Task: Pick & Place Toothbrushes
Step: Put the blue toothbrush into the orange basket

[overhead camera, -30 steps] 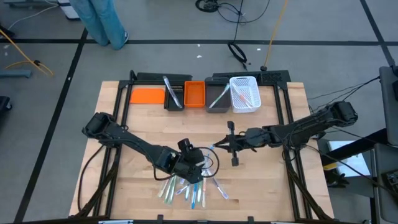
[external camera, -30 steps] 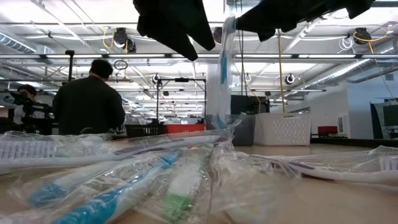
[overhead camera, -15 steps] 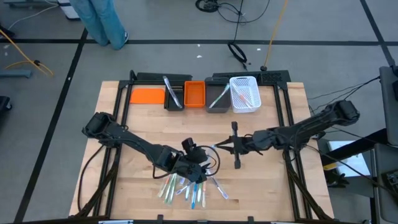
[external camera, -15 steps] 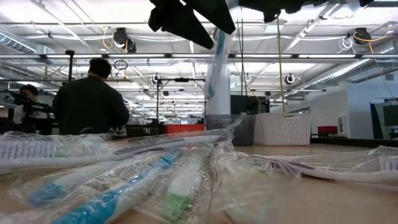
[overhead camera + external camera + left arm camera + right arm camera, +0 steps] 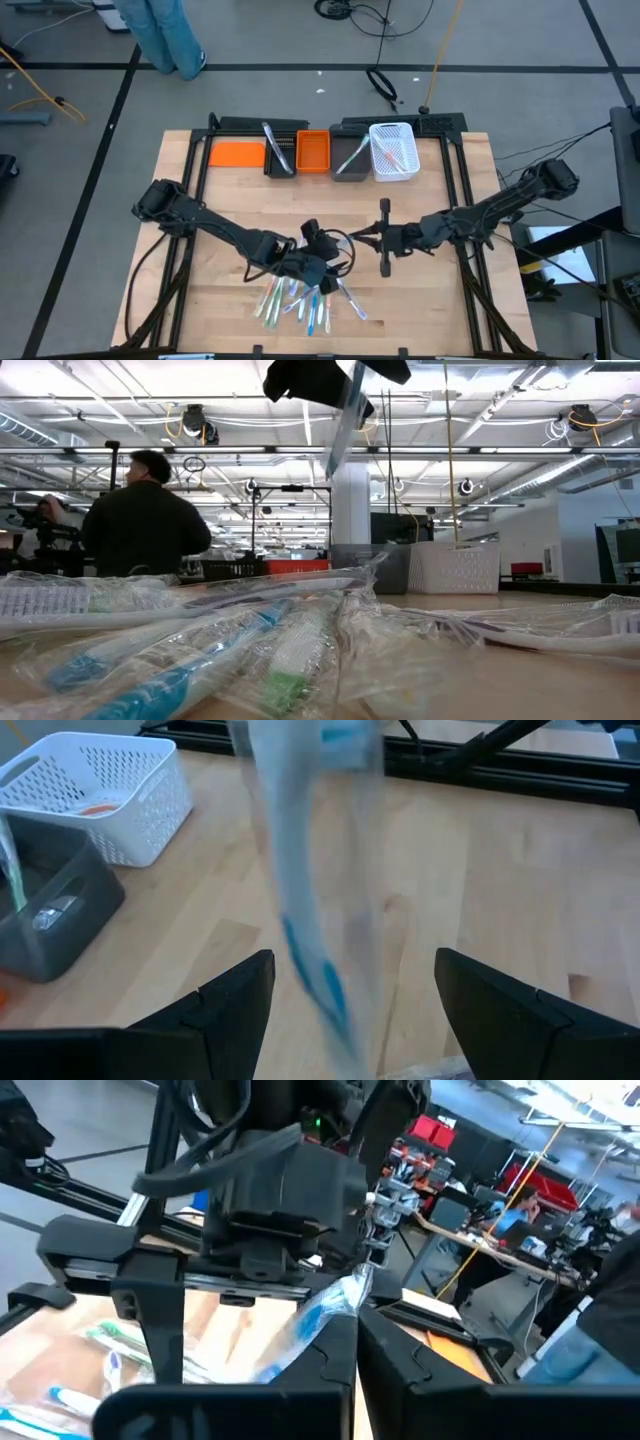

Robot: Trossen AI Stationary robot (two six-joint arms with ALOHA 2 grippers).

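Observation:
A pile of wrapped toothbrushes (image 5: 300, 300), blue, green and white in clear sleeves, lies near the table's front edge and fills the low view's foreground (image 5: 200, 650). Above the table's middle, my right gripper (image 5: 362, 238) is shut on one wrapped blue toothbrush (image 5: 345, 415), which hangs tilted. My left gripper (image 5: 330, 250) stands open just left of it, over the pile. In the left wrist view its fingers (image 5: 235, 1005) stand apart with the hanging toothbrush (image 5: 310, 920) ahead of them, untouched. My right gripper pinches the clear wrapper of the blue toothbrush at one end (image 5: 335, 1305) between its two fingers. The fingers come level from the table's right side. The toothbrush hangs tilted below them, lifted clear of the table and the pile.
Along the far edge stand an orange lid (image 5: 237, 153), a dark bin (image 5: 280, 150), an orange bin (image 5: 313, 152), a grey bin (image 5: 350, 160) and a white basket (image 5: 393, 152) holding some toothbrushes. People stand in the room beyond the table (image 5: 145, 515).
My right gripper, still shut, has risen and drawn back toward the table's right edge, rolling a little. The held toothbrush has gone up with it and now hangs more tilted. My left gripper has tipped its open fingers upward and shifted slightly toward the right.

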